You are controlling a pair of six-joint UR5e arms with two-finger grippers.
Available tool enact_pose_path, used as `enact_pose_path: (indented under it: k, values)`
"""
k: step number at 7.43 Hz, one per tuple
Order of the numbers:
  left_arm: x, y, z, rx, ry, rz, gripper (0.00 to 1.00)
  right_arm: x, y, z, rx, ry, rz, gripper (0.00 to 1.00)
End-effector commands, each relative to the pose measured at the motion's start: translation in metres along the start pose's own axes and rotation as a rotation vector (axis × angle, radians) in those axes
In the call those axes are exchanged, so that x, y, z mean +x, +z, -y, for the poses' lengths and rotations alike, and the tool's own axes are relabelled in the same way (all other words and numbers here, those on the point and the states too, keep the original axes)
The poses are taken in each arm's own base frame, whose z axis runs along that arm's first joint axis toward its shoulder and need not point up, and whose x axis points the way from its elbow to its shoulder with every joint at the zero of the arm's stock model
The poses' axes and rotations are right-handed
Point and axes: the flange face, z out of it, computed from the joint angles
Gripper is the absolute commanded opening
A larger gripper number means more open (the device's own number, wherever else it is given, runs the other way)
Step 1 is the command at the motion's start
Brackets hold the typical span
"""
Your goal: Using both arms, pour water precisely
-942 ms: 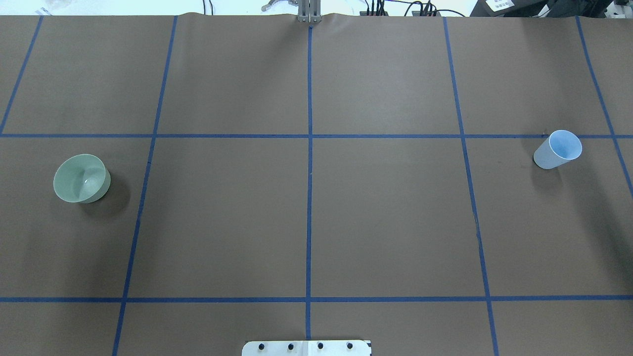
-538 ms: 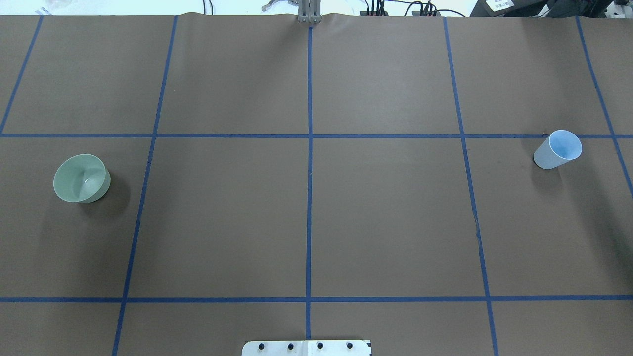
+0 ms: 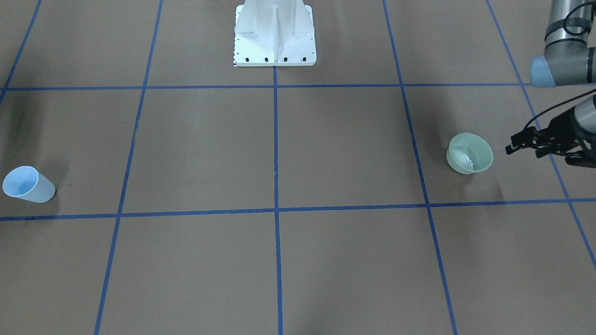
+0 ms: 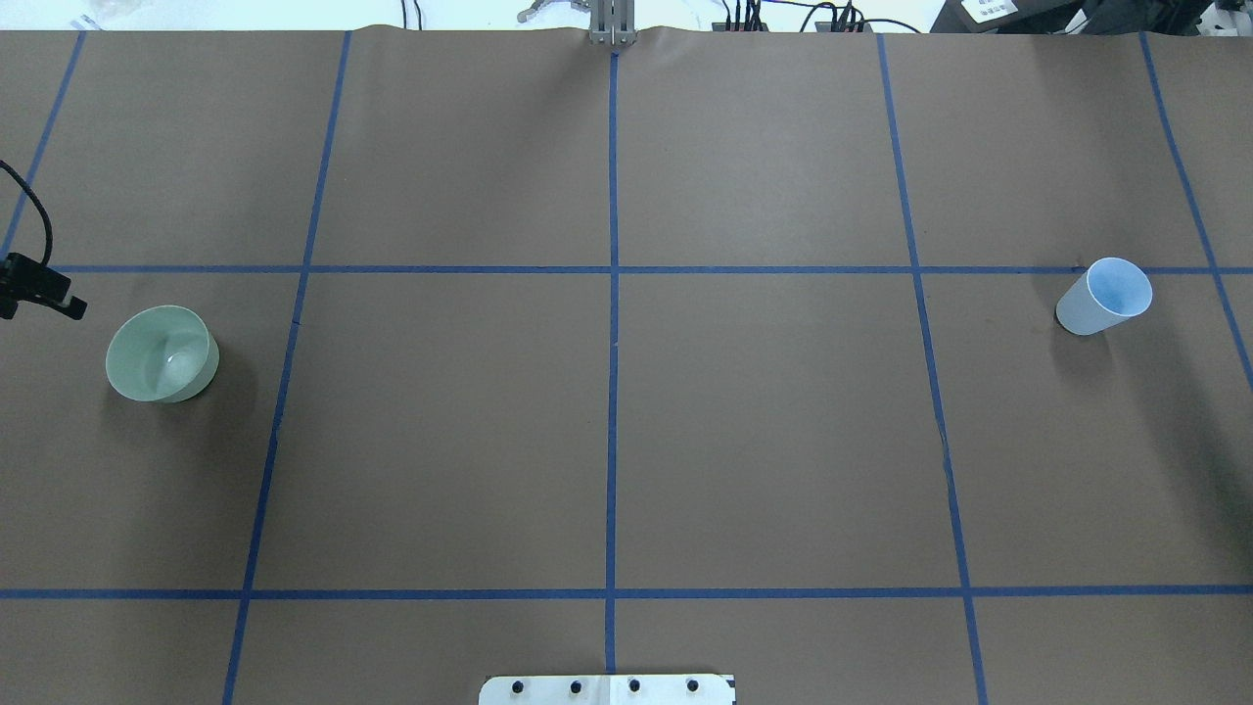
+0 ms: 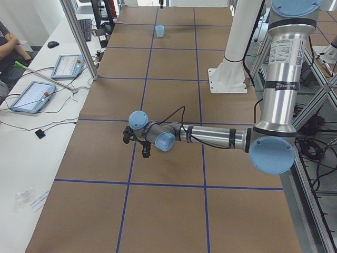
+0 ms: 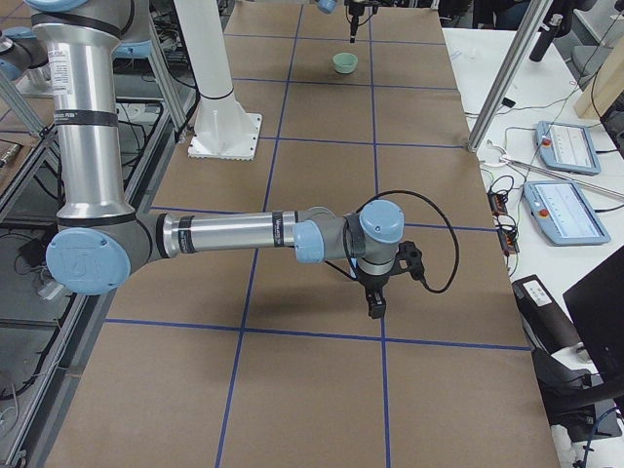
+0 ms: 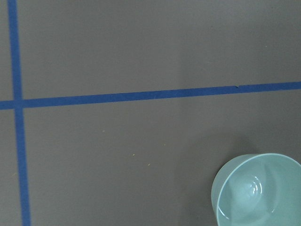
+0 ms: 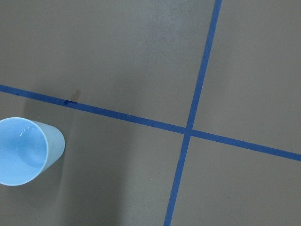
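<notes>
A pale green bowl (image 3: 469, 153) stands upright on the brown table at my left side, with a glint of light inside (image 7: 256, 190). It also shows in the overhead view (image 4: 162, 352). My left gripper (image 3: 510, 144) hovers just outside the bowl, apart from it. Its jaws look open and empty. Only its tip shows in the overhead view (image 4: 59, 297). A light blue cup (image 4: 1103, 296) stands upright at my far right side (image 8: 26, 150). My right gripper (image 6: 375, 304) shows only in the exterior left and right views. There I cannot tell whether it is open or shut.
The white bolted pedestal (image 3: 274, 42) stands at the robot's edge of the table. Blue tape lines (image 4: 612, 392) divide the brown cover into squares. A side bench with tablets (image 5: 34, 95) and a metal post (image 5: 79, 42) runs along the far edge.
My left gripper has come into the overhead view at the left edge, close to the green bowl. The bowl and the cup have not moved.
</notes>
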Motion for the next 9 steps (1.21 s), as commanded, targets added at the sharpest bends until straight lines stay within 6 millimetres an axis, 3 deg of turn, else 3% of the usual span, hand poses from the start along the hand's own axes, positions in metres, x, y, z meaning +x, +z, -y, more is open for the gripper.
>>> enact_pose_path:
  k: [1, 3, 4, 5, 6, 7, 9]
  values:
    - [0.019, 0.024, -0.001, -0.013, 0.017, 0.002, 1.0, -0.004, 0.003, 0.002, -0.005, -0.007, 0.003, 1.0]
    - [0.05, 0.045, 0.0, -0.047, -0.017, -0.005, 0.97, -0.006, 0.007, 0.002, -0.013, -0.012, 0.003, 1.0]
    - [0.054, 0.055, -0.001, -0.037, -0.006, 0.029, 0.71, -0.008, 0.009, 0.002, -0.016, -0.016, 0.004, 1.0]
    - [0.056, 0.062, -0.001, -0.022, 0.007, 0.067, 0.01, -0.011, 0.011, 0.004, -0.02, -0.022, 0.004, 1.0]
    - [0.068, 0.06, 0.009, -0.024, 0.014, 0.063, 0.0, -0.018, 0.015, 0.006, -0.027, -0.036, 0.007, 1.0]
    - [0.07, 0.06, 0.01, -0.038, 0.004, 0.063, 0.0, -0.022, 0.018, 0.008, -0.032, -0.044, 0.008, 1.0]
    - [0.093, 0.053, 0.015, -0.064, 0.007, -0.003, 0.0, -0.022, 0.019, 0.008, -0.033, -0.045, 0.009, 1.0]
